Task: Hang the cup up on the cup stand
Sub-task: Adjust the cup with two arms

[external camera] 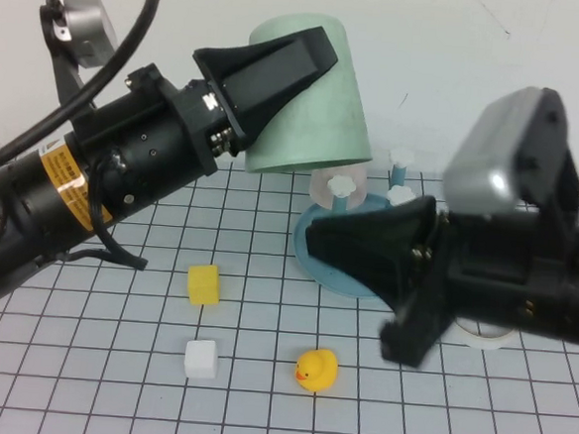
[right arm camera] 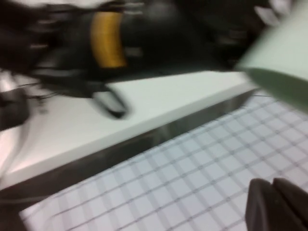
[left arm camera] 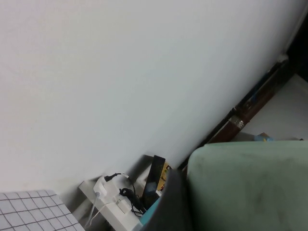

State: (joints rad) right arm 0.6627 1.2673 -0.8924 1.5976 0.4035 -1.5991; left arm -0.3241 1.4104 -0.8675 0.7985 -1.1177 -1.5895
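Now the pale mint-green plastic cup [external camera: 312, 104] hangs tilted above and behind the round blue cup stand with white flower-capped pegs [external camera: 341, 255], clamped in the left gripper [external camera: 279, 77]. Holding it still is the step underway; next its mouth must lower over a peg. Beside the stand, the right gripper [external camera: 352, 246] hovers closed, empty.

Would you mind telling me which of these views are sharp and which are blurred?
High view: crisp on the cup and rubber duck, though the near right end effector looks soft. Left wrist view: the cup's rim is slightly soft. Right wrist view: heavily smeared throughout.
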